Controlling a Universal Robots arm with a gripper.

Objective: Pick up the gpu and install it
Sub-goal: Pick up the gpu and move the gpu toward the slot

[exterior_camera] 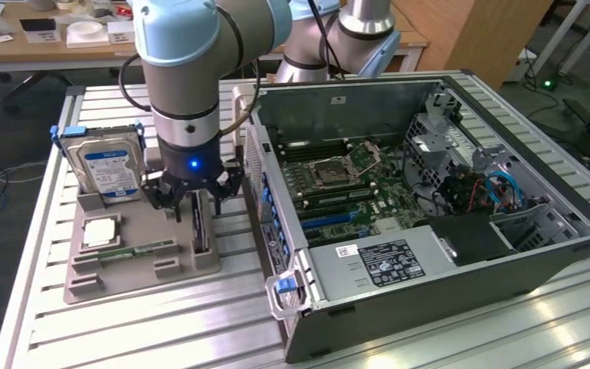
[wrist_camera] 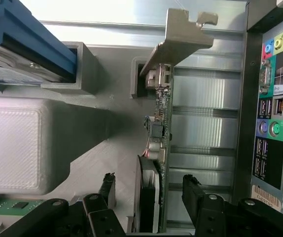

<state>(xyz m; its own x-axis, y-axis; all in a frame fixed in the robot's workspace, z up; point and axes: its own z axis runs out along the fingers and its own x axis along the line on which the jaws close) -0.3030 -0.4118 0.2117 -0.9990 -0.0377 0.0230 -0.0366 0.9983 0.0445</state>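
The gpu point(exterior_camera: 200, 231) stands on edge in a slot of the grey holder tray point(exterior_camera: 136, 273). Seen edge-on in the wrist view, the gpu point(wrist_camera: 162, 113) shows its thin green board, a silver end bracket point(wrist_camera: 181, 37) and the black fan point(wrist_camera: 146, 197) on one face. My gripper point(exterior_camera: 194, 201) hangs directly over the card. It is open, with one black finger point(wrist_camera: 107, 187) on the fan side and the other finger point(wrist_camera: 193, 190) on the bare side. Neither finger touches the card.
The open computer case point(exterior_camera: 429, 207) lies on the exterior view's right, its rear port panel point(wrist_camera: 269, 113) close beside the card. In the tray stand a silver hard drive with a blue label point(exterior_camera: 105, 165), a processor point(exterior_camera: 101, 231) and a narrow memory stick point(exterior_camera: 131, 251).
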